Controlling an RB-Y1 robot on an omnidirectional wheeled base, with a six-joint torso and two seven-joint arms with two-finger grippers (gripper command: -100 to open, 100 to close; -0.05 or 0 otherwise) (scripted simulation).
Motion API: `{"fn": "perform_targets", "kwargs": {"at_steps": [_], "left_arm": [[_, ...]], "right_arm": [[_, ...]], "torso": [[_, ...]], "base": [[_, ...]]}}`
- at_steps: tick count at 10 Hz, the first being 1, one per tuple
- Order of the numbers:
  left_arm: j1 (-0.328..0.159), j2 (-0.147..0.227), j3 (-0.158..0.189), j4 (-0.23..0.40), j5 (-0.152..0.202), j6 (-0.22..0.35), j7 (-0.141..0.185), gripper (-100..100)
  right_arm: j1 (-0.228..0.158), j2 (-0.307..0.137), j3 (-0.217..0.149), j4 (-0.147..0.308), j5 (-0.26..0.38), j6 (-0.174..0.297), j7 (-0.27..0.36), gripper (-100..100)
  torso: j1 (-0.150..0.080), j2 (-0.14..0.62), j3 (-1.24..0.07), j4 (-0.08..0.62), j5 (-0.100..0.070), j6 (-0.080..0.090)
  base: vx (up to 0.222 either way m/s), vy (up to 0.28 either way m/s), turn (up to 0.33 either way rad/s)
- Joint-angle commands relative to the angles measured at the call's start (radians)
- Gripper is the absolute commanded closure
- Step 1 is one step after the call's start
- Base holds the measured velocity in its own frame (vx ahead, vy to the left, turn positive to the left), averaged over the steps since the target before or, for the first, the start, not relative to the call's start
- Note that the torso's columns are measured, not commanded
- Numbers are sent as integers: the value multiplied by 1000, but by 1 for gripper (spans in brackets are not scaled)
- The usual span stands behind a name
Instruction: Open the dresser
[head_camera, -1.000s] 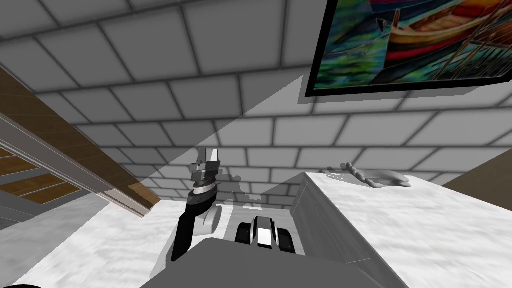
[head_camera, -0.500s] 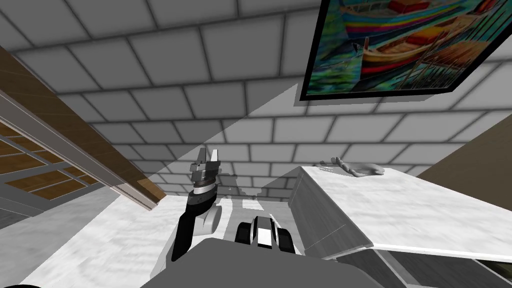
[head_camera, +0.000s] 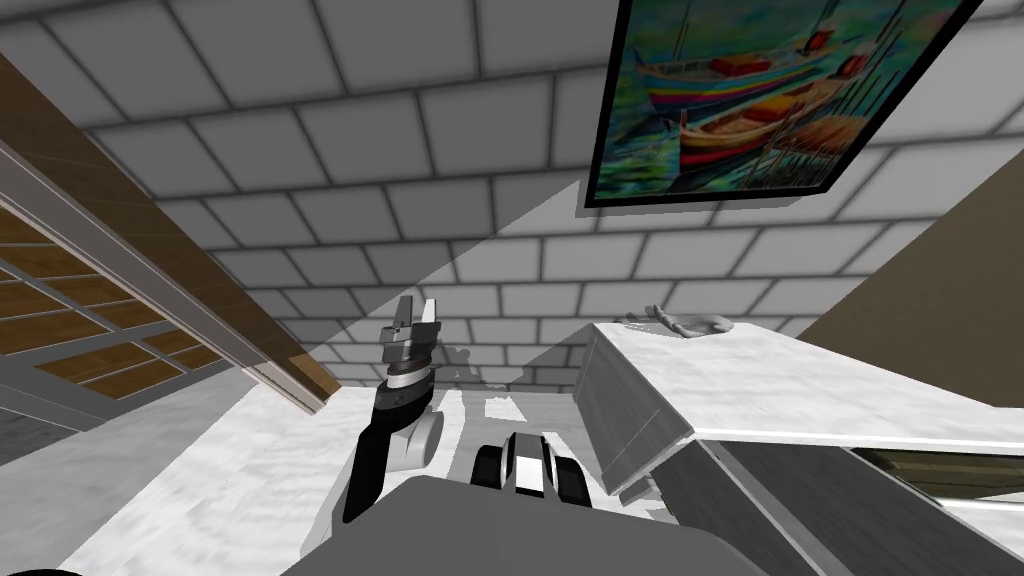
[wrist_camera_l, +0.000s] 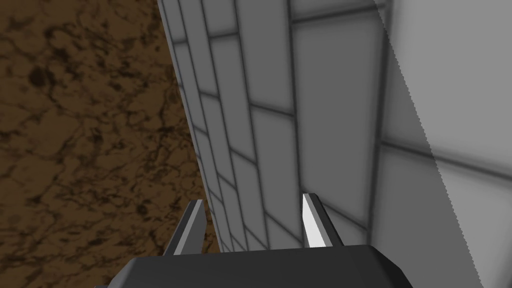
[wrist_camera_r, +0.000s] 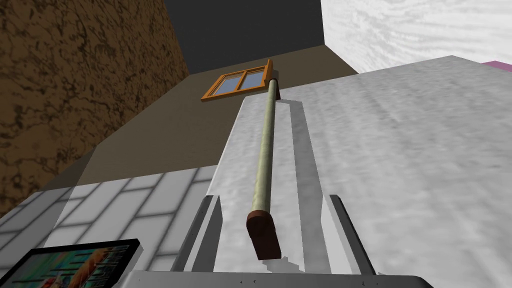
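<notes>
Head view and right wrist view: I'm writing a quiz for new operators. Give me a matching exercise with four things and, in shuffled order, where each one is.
Things:
1 handle bar
2 framed painting
3 grey object
4 left pincer

Places:
a lying on the dresser top
b hung on the tiled wall
c between the fingers of the open right pincer
d held up, open, holding nothing

Pairs: 1-c; 2-b; 3-a; 4-d
</notes>
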Motion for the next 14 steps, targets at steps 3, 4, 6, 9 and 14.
{"fn": "perform_targets", "kwargs": {"at_steps": [3, 4, 6, 9, 14], "left_arm": [[0, 0, 0, 0, 0, 0, 0, 0], [0, 0, 0, 0, 0, 0, 0, 0], [0, 0, 0, 0, 0, 0, 0, 0], [0, 0, 0, 0, 0, 0, 0, 0], [0, 0, 0, 0, 0, 0, 0, 0]], "right_arm": [[27, -111, -37, -128, -36, -53, 85, -100], [32, -140, -48, -155, -47, -70, 104, -100], [37, -171, -58, -182, -57, -87, 123, -100], [52, -259, -90, -263, -88, -137, 180, -100], [63, -271, -94, -289, -95, -144, 196, 0]], "torso": [[11, -2, -4, 0, 7, -1], [10, 2, -1, 1, 6, -1], [8, 5, 1, 2, 6, 0], [7, 2, -1, 0, 5, 0], [11, 3, -2, 1, 8, 0]], "base": [[13, 100, -24], [-19, 134, -33], [-31, 112, -24], [-26, 95, -27], [-6, 30, -10]]}}
